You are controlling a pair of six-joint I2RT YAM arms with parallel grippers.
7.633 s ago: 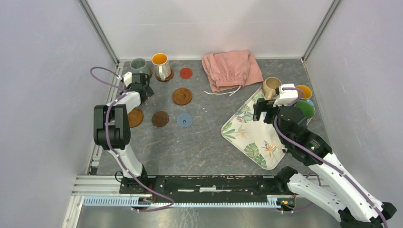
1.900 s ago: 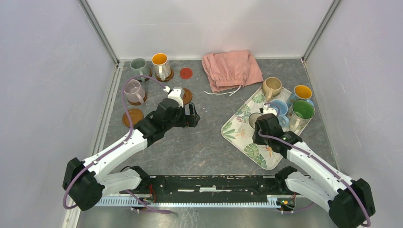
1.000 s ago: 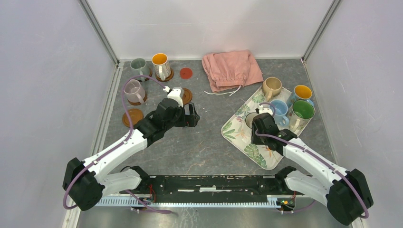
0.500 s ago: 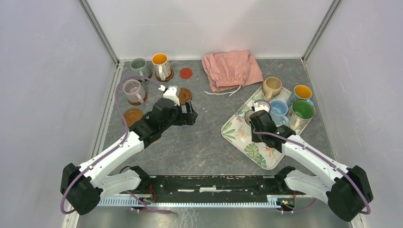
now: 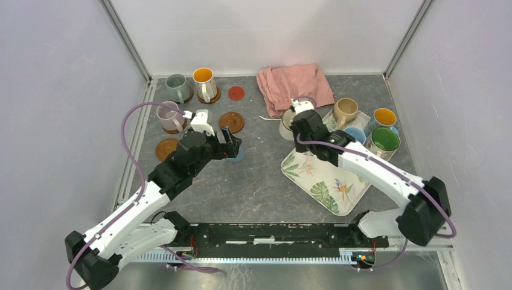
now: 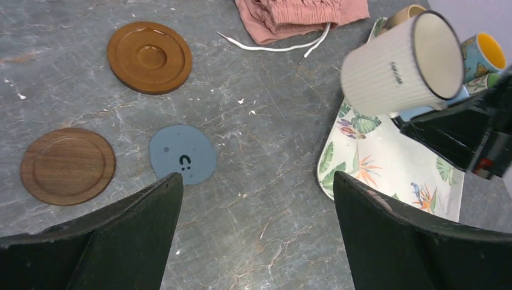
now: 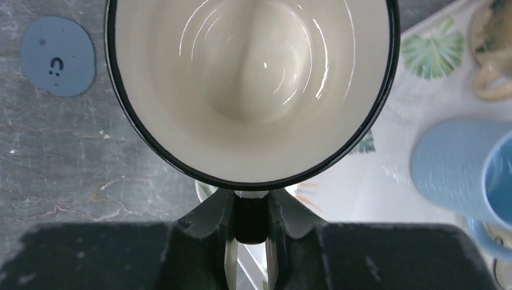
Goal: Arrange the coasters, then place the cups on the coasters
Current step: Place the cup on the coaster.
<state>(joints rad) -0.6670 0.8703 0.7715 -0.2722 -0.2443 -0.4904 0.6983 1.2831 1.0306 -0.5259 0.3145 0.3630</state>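
Note:
My right gripper [image 5: 297, 122] is shut on the handle of a cream cup [image 5: 285, 128], which hangs in the air just past the left corner of the leaf tray [image 5: 326, 178]. The right wrist view looks straight into this cup [image 7: 250, 84]. My left gripper [image 5: 232, 145] is open and empty above the blue coaster [image 6: 182, 162]. Brown coasters [image 6: 149, 57] [image 6: 67, 165] lie bare nearby, another [image 5: 167, 148] lies at the left, and a red coaster [image 5: 236, 92] lies at the back. A grey-green cup [image 5: 177, 86], an orange-inside cup [image 5: 204, 81] and a lilac cup [image 5: 168, 115] stand on coasters.
A beige cup [image 5: 345, 110], a light blue cup [image 5: 356, 134], an orange-inside cup [image 5: 384, 118] and a green-inside cup [image 5: 384, 140] stand at the tray's far right end. A pink cloth [image 5: 294, 87] lies at the back. Walls close in the left, back and right.
The right gripper closed on the cream cup, lifted it off the tray and carried it back and left. The left arm drew slightly left, still open.

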